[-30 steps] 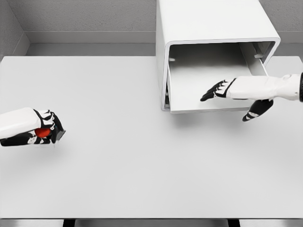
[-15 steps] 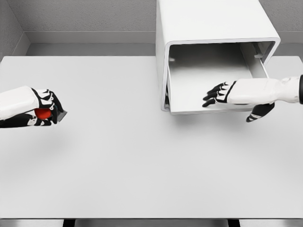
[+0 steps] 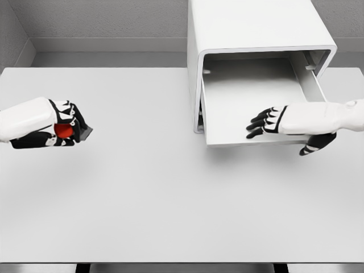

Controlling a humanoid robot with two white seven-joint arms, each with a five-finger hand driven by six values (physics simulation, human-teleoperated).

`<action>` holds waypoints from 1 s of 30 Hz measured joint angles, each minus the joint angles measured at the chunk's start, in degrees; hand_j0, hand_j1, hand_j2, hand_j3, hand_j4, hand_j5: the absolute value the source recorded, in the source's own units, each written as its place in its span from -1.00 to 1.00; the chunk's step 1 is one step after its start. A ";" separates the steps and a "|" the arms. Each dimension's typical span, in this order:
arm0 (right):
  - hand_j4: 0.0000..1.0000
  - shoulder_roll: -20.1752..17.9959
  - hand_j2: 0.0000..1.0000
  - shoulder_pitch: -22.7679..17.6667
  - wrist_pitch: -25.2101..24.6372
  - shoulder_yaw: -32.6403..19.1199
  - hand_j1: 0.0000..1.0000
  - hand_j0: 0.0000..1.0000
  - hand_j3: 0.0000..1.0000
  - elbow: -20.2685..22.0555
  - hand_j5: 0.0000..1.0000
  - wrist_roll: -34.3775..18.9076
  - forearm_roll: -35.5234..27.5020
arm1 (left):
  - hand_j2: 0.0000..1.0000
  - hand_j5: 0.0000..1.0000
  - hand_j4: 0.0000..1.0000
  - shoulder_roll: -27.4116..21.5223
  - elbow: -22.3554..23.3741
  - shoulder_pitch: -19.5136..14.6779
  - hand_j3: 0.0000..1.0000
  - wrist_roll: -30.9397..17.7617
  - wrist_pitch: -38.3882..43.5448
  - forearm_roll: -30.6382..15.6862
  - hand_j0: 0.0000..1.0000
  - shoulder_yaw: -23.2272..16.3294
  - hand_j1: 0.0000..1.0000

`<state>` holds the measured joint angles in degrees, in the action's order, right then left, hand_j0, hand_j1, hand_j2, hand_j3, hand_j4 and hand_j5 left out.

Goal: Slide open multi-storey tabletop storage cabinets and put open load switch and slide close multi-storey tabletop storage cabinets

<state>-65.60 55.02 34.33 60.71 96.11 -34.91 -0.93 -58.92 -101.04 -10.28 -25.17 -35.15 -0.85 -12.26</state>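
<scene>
1. The white box-shaped tabletop cabinet [image 3: 256,28] stands far right, its white drawer [image 3: 250,94] slid open.
2. The left hand [image 3: 63,126], at the far left, grips the red-and-grey load switch [image 3: 67,131] above the white table [image 3: 142,193].
3. The right hand [image 3: 267,120] straddles the drawer's near edge, pulling it further out, fingers loosely spread, holding nothing.
4. Carrying step: the switch must next travel right into the drawer.

A bare simulated test bench rather than any lived-in room: a plain white table [image 3: 148,193] stands against grey textured walls [image 3: 102,20] (rendered, uniformly lit), a white storage cabinet [image 3: 250,28] far right.
</scene>
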 measured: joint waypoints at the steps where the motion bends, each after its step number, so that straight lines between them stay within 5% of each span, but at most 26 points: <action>1: 1.00 -0.18 1.00 0.00 0.21 0.11 1.00 1.00 1.00 0.06 1.00 -0.02 -0.07 | -0.38 -0.38 -0.38 0.39 0.01 0.00 -0.38 -0.02 0.01 0.03 -0.38 -0.06 -0.38; 22: 1.00 -2.20 1.00 0.09 0.42 0.19 1.00 1.00 1.00 0.43 1.00 -0.03 -1.78 | -0.38 -0.38 -0.38 8.50 0.01 -4.22 -0.38 -0.24 0.00 3.90 -0.38 -0.62 -0.38; 30: 1.00 -2.20 1.00 0.09 0.24 0.17 1.00 1.00 1.00 0.52 1.00 0.00 -1.84 | -0.38 -0.38 -0.38 11.01 0.05 -8.26 -0.38 -0.28 -0.01 5.09 -0.38 -3.25 -0.38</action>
<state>-67.80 55.11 34.57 60.88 96.63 -34.91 -2.76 -47.90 -100.99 -18.54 -25.45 -35.15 4.24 -15.51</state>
